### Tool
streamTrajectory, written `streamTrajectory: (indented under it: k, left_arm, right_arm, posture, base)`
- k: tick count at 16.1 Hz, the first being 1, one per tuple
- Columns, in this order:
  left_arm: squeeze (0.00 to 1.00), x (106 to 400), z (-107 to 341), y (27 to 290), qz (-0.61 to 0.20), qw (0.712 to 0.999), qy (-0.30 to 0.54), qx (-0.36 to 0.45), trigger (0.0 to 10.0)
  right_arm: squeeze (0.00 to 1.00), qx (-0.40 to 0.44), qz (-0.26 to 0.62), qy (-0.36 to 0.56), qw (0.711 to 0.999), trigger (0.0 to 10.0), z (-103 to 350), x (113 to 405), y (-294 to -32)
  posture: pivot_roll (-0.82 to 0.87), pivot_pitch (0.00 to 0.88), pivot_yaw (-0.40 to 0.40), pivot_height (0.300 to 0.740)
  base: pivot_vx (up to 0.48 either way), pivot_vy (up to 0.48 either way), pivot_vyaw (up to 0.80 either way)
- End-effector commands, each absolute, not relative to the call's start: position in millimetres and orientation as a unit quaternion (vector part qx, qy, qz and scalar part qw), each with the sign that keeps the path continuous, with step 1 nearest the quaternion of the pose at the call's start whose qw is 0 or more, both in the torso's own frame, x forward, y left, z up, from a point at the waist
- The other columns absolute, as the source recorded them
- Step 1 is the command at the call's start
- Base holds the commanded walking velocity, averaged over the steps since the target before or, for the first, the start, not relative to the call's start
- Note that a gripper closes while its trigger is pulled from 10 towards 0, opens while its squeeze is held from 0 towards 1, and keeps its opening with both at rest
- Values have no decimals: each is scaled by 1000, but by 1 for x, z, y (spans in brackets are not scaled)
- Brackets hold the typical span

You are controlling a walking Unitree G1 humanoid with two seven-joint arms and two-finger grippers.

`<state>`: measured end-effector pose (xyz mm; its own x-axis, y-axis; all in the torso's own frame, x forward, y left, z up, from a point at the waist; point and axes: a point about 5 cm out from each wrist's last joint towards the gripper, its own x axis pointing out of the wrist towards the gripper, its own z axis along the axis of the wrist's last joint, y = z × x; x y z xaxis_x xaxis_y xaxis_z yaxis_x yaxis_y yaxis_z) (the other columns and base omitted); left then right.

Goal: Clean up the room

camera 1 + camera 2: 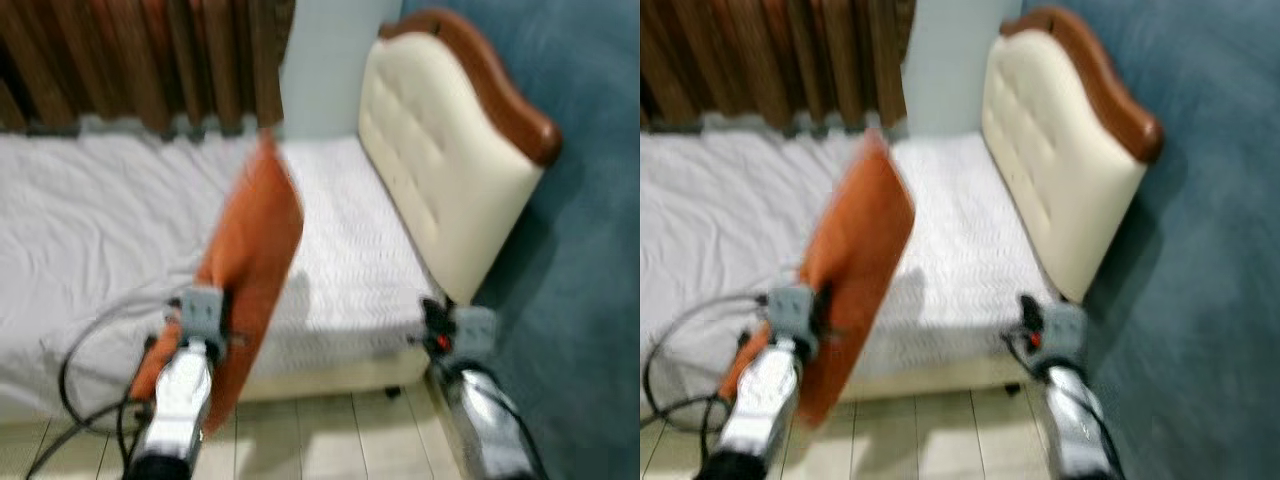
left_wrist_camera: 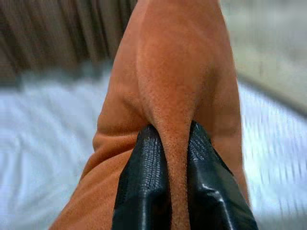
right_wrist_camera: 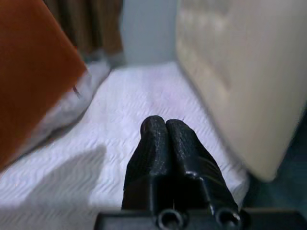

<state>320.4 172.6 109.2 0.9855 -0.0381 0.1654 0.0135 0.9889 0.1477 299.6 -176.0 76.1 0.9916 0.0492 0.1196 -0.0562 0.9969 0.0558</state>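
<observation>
Nearest, the left tool (image 2: 175, 187) is pinching a fold of an orange cushion (image 1: 255, 260), its two black fingers (image 2: 144, 182) pressed tight on either side of a ridge of the fuzzy fabric; the cushion is hanging raised above the near edge of the bed (image 1: 340, 230), tilted with one corner pointing up. It is looking soft and light, with a suede-like nap that should be giving good friction, but the hold is taking only a pinch near the middle, so the cushion is likely swinging or sagging; a deeper grip at an edge would probably steady it. To the right, the right tool (image 3: 165, 139) is hovering over the near right corner of the white mattress with its fingers closed together, holding nothing. Farther off, the cream tufted headboard (image 1: 440, 170) is standing at the right, and brown curtains (image 1: 150, 60) are hanging at the far side. Motion blur is softening everything, and the cushion's lower part is lying hidden behind the left arm.
</observation>
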Motion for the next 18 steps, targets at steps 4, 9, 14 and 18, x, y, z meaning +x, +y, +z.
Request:
streamTrajectory:
  k: [4,9,14,18]
  left_arm:
    - [0,309,145,161,-23,986,-149,64,10000]
    - [0,309,140,157,-15,990,-123,66,10000]
    - [0,303,136,151,-27,993,-110,27,10000]
    - [0,305,138,150,-29,994,-104,21,10000]
  right_arm:
    - [0,32,16,-115,993,10000,105,296,-181]
    - [0,34,71,-98,992,10000,104,292,-159]
    - [0,46,88,-66,993,10000,97,288,-155]
    - [0,49,98,-41,993,10000,91,284,-153]
  posture:
    - [77,0,-69,740]
    - [57,0,-65,740]
    - [47,0,-59,740]
    - [42,0,-56,740]
  base:
    - [0,0,0]
    - [0,0,0]
    - [54,0,0]
    - [470,0,0]
